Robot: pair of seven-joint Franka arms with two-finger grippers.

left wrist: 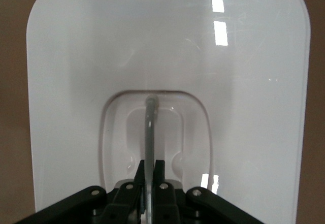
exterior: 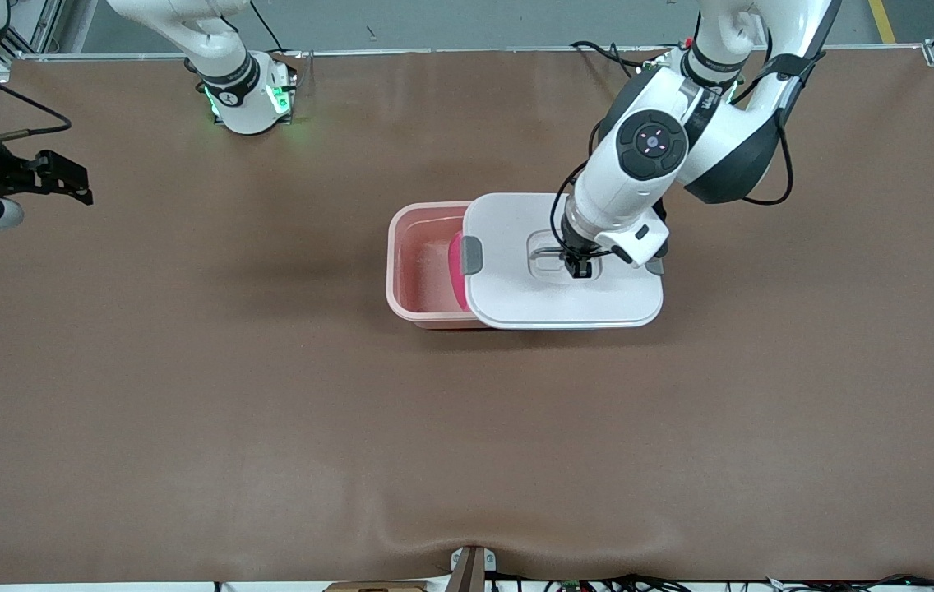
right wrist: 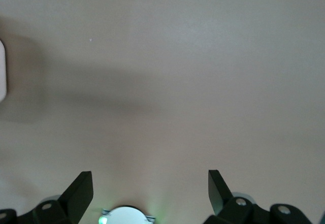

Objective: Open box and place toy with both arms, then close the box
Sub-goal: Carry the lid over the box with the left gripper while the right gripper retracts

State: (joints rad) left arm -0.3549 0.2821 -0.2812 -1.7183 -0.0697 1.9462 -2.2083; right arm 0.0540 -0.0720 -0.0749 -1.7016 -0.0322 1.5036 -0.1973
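Observation:
The box's pinkish tub [exterior: 391, 263] stands mid-table. Its white lid [exterior: 516, 296] sits shifted toward the left arm's end and covers only part of the tub. A strip of the pink toy [exterior: 456, 275] shows inside the tub beside the lid's grey clip [exterior: 472, 255]; the rest is hidden. My left gripper [exterior: 580, 267] is over the lid's recessed centre, shut on the thin handle [left wrist: 149, 127]. The left wrist view shows the left gripper [left wrist: 150, 167] and the lid [left wrist: 244, 107] close up. My right gripper [exterior: 82, 187] is open and empty, over bare table at the right arm's end, and is moving. The right wrist view shows the right gripper [right wrist: 150, 181].
The brown table mat [exterior: 467, 444] spreads wide all round the box. The right arm's green-lit base [exterior: 249, 99] stands at the table's robot-side edge and also shows in the right wrist view [right wrist: 124, 216]. Cables lie near the left arm's base.

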